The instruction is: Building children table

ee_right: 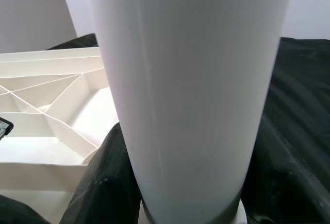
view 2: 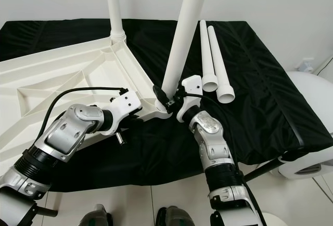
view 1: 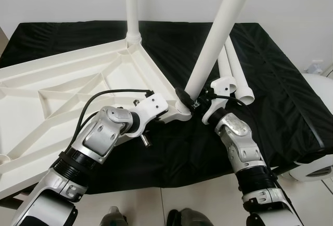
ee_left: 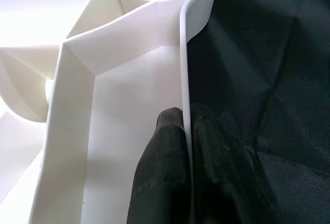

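Tabletop [view 1: 62,80] upside down — white, ribbed; one leg [view 1: 132,8] upright.

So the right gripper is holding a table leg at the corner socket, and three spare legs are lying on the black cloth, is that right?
Not quite: the right eye view shows two spare legs on the black cloth, not three. The rest holds: the right gripper holds a table leg at the corner socket of the upturned tabletop.

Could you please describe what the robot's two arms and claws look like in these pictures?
Both arms are jointed silver metal with black ribbed bands near the elbows. Each wrist carries a white block. A black cable loops over the left arm. The left claw and right claw have black fingers.
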